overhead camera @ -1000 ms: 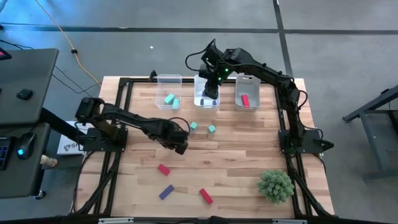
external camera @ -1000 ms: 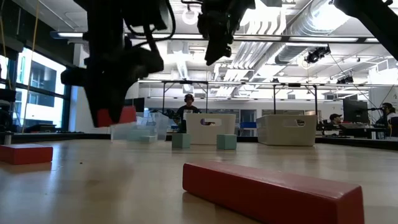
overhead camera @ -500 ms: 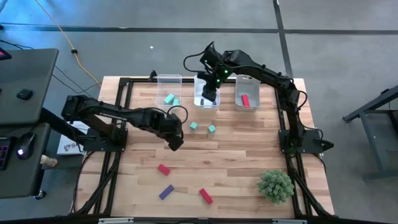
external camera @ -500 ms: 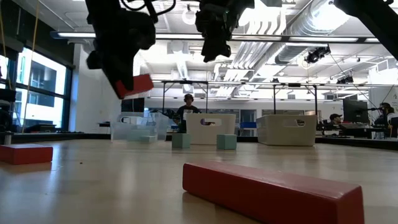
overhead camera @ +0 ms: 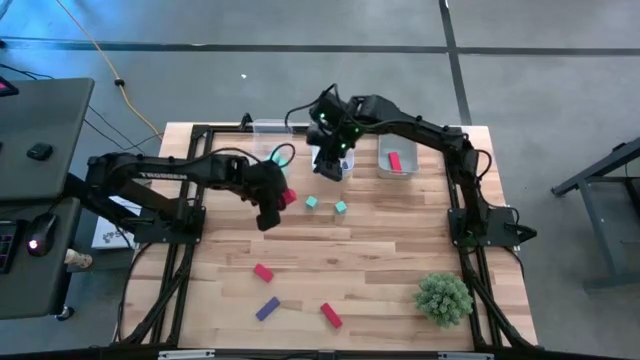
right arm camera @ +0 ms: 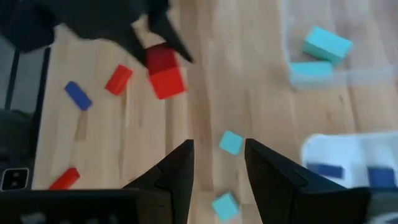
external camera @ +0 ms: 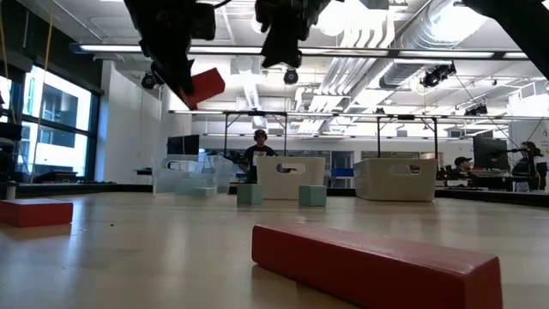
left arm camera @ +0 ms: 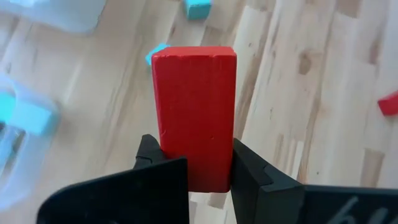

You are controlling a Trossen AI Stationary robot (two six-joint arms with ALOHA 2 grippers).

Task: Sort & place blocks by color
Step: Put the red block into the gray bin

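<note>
Bright ceiling light; wrist views blurred

Right arm [overhead camera: 420, 130] hides middle bin.

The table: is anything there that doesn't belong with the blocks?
Yes, one thing: a spiky green plant ball sits at the table's near right corner. It is no block and has no bin, so it looks odd among them. Nothing looks spilled or broken. The red block in the left pincer is just being carried.
</note>
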